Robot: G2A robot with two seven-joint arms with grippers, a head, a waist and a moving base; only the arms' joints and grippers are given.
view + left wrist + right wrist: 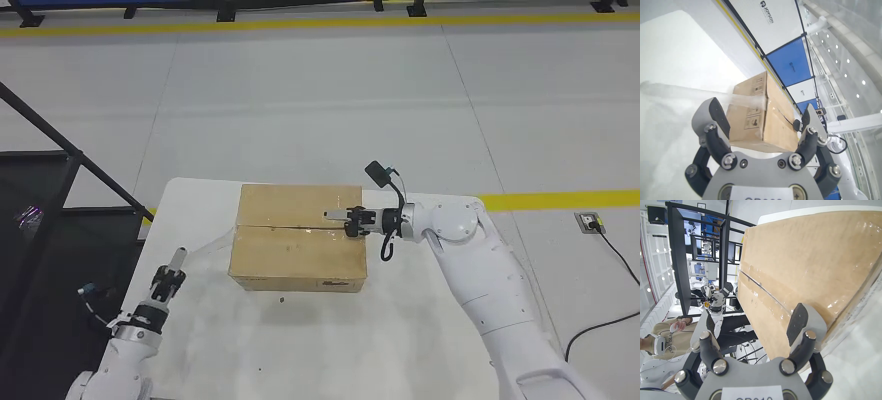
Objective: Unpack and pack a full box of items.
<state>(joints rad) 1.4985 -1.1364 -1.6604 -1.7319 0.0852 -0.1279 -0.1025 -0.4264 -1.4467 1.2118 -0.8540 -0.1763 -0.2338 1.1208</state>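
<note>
A closed brown cardboard box stands in the middle of the white table, its two top flaps meeting at a taped centre seam. My right gripper hovers open at the box's right end, right over the seam, one finger just above the top flap. My left gripper is open near the table's left side, a short way from the box, holding nothing. Clear tape sticks out from the box's left end.
A black frame and a dark bin stand off the table's left edge. The front half of the table is bare white cloth. Yellow floor tape runs behind the right arm.
</note>
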